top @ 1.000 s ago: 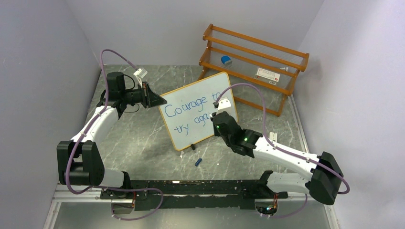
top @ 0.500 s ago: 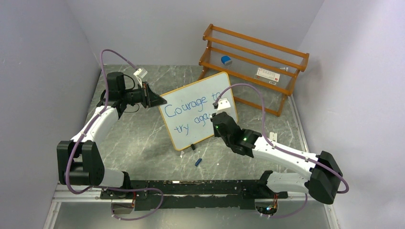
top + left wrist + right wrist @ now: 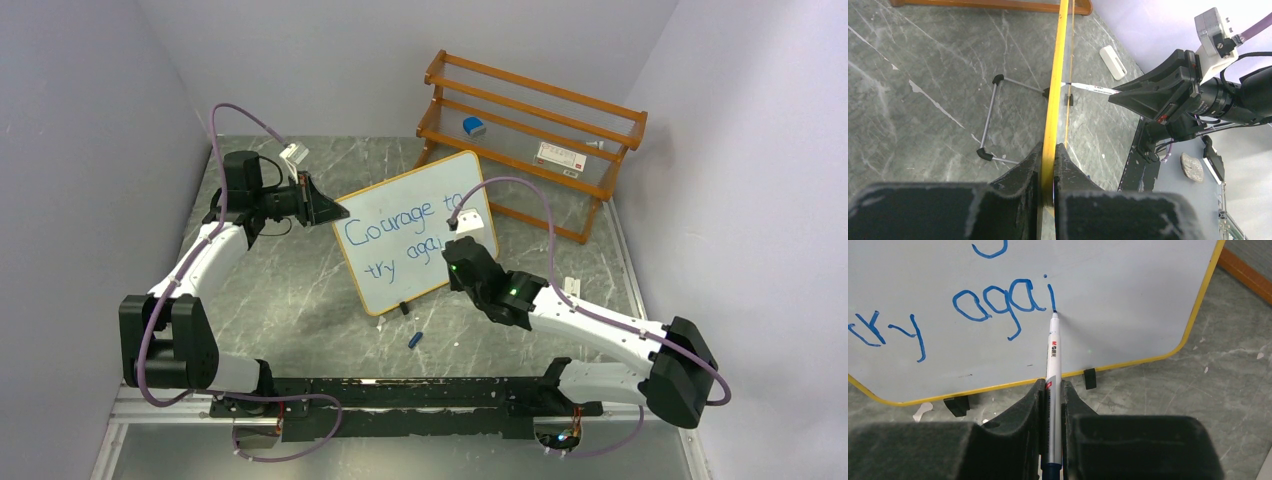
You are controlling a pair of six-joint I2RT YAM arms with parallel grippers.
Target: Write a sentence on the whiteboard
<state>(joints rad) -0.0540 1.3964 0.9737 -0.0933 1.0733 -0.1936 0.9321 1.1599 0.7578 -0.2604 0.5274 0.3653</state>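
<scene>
A white rectangular whiteboard (image 3: 412,278) with a thin yellow frame stands in the middle of a grey marbled table (image 3: 290,300). The left gripper (image 3: 1048,156) is clamped on its left edge. The right gripper (image 3: 1052,392) is clamped on a white marker pen (image 3: 1052,347), its tip touching the board at the end of the blue handwritten sentence (image 3: 398,222), "Courage to try agai".

Top view: right arm (image 3: 500,285) hides the end of the second sentence (image 3: 395,222) line, mid frame; rack (image 3: 540,89) labels too small to read. Right wrist: board (image 3: 1128,300) cut off at top & left edges, and the marker (image 3: 1053,355) rear is buried in the right gripper (image 3: 1052,388) at bottom. Left wrist: board edge-on, face unseen.
</scene>
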